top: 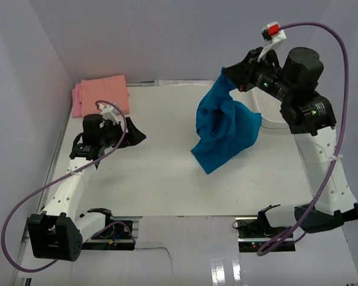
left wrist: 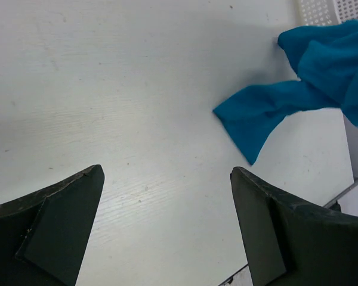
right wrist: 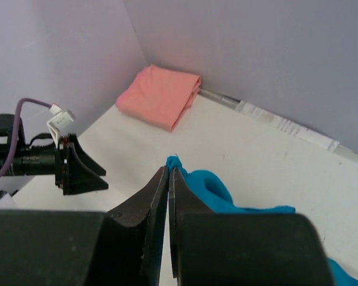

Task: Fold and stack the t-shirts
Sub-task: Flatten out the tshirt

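Dangling from the right claw at upper right, the teal t-shirt is pinched by its top, jaws clamped tight. The left claw gapes wide, empty.

A white table with a faint wood grain is seen, enclosed on the far side by a pale lavender back wall and on the left by a side wall of the same colour. A white plastic mesh basket is set on the right part of the table, towards the far edge; only part of it is shown, and its perforated wall is caught again at the top right corner of the left wrist view. A thin white strip is laid along the table's far edge, against the back wall. A glossy white panel is seen below the near edge.
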Motion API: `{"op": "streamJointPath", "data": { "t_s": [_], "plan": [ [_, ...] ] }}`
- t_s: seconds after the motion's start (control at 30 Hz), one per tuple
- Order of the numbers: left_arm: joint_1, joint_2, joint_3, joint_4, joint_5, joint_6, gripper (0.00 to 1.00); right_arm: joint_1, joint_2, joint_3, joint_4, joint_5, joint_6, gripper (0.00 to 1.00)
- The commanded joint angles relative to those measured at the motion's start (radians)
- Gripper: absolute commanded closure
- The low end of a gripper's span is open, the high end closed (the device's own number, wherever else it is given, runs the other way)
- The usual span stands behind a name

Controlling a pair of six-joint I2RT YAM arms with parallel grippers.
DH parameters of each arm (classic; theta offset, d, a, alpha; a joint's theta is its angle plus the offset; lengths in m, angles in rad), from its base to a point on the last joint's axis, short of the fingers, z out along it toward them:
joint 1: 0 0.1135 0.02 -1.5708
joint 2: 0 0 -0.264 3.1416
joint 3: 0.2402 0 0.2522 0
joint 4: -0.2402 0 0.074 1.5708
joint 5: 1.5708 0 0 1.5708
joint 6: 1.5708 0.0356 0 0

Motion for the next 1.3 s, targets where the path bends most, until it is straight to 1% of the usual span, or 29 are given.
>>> {"op": "streamJointPath", "data": {
  "t_s": [0.0,0.07,0.13,0.17,0.2,0.27,0.3,0.37,0.4,0.5,0.57,0.63,0.67,0.73,0.77,0.83,0.9,0.93,1.0,1.03,1.07,1.13,1.17,1.23,1.27],
  "plan": [
    [-0.044,0.03,0.066,0.025,0.072,0.003,0.02,-0.003,-0.118,-0.092,0.234,0.108,0.034,0.92],
    [-0.07,0.044,0.083,0.011,0.059,0.008,0.02,-0.003,-0.137,-0.081,0.254,0.136,0.013,0.92],
    [-0.106,0.055,0.106,0.0,0.034,0.012,0.02,-0.003,-0.169,-0.081,0.303,0.13,-0.012,0.92],
    [-0.115,0.056,0.11,-0.001,0.03,0.016,0.02,-0.003,-0.189,-0.127,0.341,0.112,-0.029,0.92],
    [-0.13,0.056,0.117,-0.001,0.022,0.017,0.02,-0.003,-0.236,-0.158,0.424,0.058,-0.033,0.92],
    [-0.139,0.055,0.121,-0.004,0.01,0.017,0.02,-0.003,-0.272,-0.223,0.49,-0.012,-0.027,0.92],
    [-0.144,0.053,0.12,-0.006,0.006,0.017,0.02,-0.003,-0.278,-0.222,0.502,-0.107,-0.024,0.92],
    [-0.149,0.046,0.117,-0.007,-0.003,0.02,0.02,-0.003,-0.263,-0.192,0.504,-0.209,0.0,0.92],
    [-0.149,0.043,0.114,-0.009,-0.007,0.02,0.02,-0.001,-0.249,-0.19,0.51,-0.306,0.013,0.92],
    [-0.152,0.032,0.101,-0.015,-0.029,0.022,0.02,-0.001,-0.24,-0.211,0.605,-0.426,0.065,0.92],
    [-0.15,0.026,0.1,-0.017,-0.036,0.022,0.02,-0.001,-0.233,-0.205,0.634,-0.444,0.079,0.92],
    [-0.15,0.024,0.101,-0.02,-0.044,0.022,0.02,-0.001,-0.204,-0.16,0.627,-0.438,0.094,0.92],
    [-0.15,0.023,0.103,-0.021,-0.055,0.022,0.02,-0.001,-0.16,-0.094,0.581,-0.412,0.085,0.92],
    [-0.152,0.02,0.104,-0.023,-0.066,0.02,0.02,-0.001,-0.097,-0.016,0.474,-0.372,0.059,0.92],
    [-0.152,0.012,0.107,-0.024,-0.082,0.02,0.02,-0.001,-0.038,0.017,0.384,-0.318,0.047,0.92],
    [-0.15,-0.002,0.109,-0.032,-0.124,0.017,0.02,-0.001,0.007,0.046,0.319,-0.263,0.024,0.92],
    [-0.152,-0.031,0.12,-0.053,-0.183,0.012,0.02,-0.001,0.04,0.025,0.261,-0.231,0.013,0.92],
    [-0.15,-0.039,0.124,-0.066,-0.251,0.008,0.02,-0.001,0.043,-0.028,0.251,-0.23,0.013,0.92],
    [-0.15,-0.065,0.143,-0.092,-0.311,0.002,0.02,-0.001,0.037,-0.104,0.237,-0.267,0.031,0.92],
    [-0.15,-0.072,0.147,-0.098,-0.357,0.003,0.02,-0.001,0.032,-0.191,0.23,-0.29,0.049,0.92],
    [-0.15,-0.08,0.152,-0.103,-0.374,0.003,0.02,-0.001,0.024,-0.239,0.217,-0.327,0.062,0.92],
    [-0.15,-0.092,0.153,-0.109,-0.395,0.006,0.02,0.008,0.009,-0.347,0.193,-0.339,0.077,0.92],
    [-0.15,-0.092,0.152,-0.109,-0.398,0.009,0.02,0.023,-0.011,-0.467,0.188,-0.323,0.079,0.92],
    [-0.15,-0.08,0.147,-0.106,-0.383,0.012,0.02,0.034,-0.023,-0.581,0.202,-0.312,0.079,0.92],
    [-0.15,-0.073,0.144,-0.104,-0.376,0.012,0.02,0.037,-0.022,-0.684,0.22,-0.332,0.085,0.92]
  ]
}}
